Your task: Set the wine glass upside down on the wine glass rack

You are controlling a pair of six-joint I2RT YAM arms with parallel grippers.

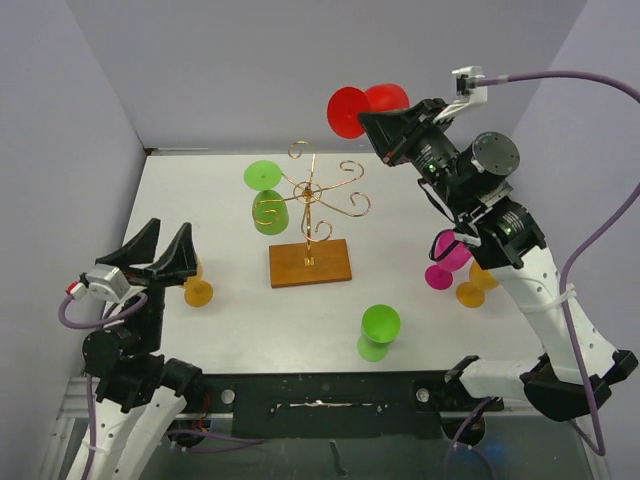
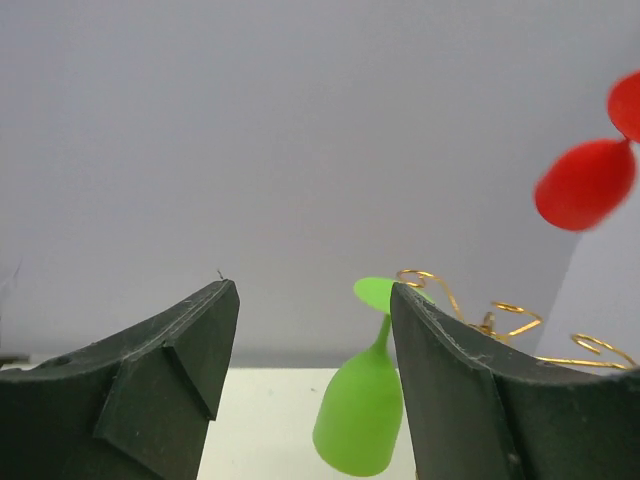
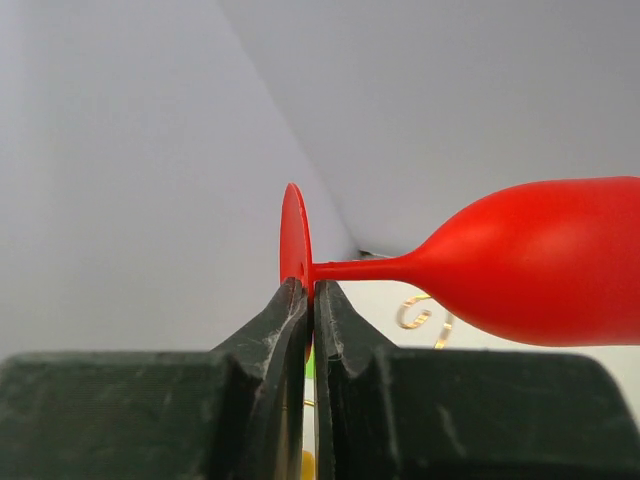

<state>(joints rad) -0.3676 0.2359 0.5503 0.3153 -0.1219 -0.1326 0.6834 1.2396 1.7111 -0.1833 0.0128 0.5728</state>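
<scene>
Now, 1 red glass, 2 grn glasses

Soft, even light is filling every view, leaving only faint shadows. Up and right of the jaws of the left gripper, the red wine glass is looking slightly blurred. The right gripper is showing dark and softly focused.

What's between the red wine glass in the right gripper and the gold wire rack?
Nothing visible. The red wine glass, clamped by the right gripper, hangs in open air beyond the gold wire rack on its wooden base. The upside-down green glass hangs on the rack's far side, off that path.
</scene>
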